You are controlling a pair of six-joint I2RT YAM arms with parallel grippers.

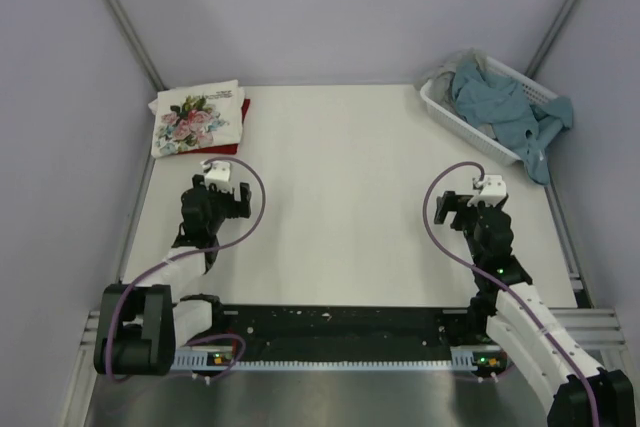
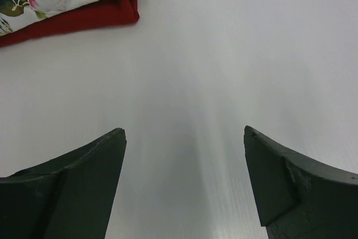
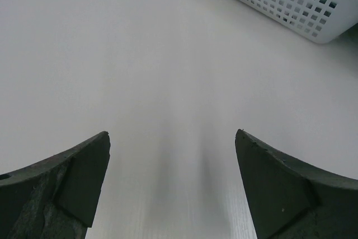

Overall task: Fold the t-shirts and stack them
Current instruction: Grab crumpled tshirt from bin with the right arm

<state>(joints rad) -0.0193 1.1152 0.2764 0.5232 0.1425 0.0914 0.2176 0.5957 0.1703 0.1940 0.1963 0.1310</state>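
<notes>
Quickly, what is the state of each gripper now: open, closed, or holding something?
Left gripper: open, holding nothing.
Right gripper: open, holding nothing.

Middle of the white tabletop (image 1: pixel 340 197) is open: a wide lane between the two arms runs right up to the back wall. Obstacles sit only in the far corners.

Far left: folded white floral-print t-shirt (image 1: pixel 197 117) on a folded dark red t-shirt (image 1: pixel 245 112). The stack is low and flat, ahead-left of the left gripper (image 2: pixel 184 132), apart from it.

Far right: white plastic lattice basket (image 1: pixel 460 127), set at an angle. A crumpled dusty teal-blue t-shirt (image 1: pixel 500 102) is heaped above its rim and drapes over its right end. The basket's near wall blocks a low approach from the right gripper (image 3: pixel 172 132) side.

Pale lilac panel walls (image 1: pixel 60 97) close off left, right and back.

Both sets of jaws are spread, with only bare table between the fingers.
</notes>
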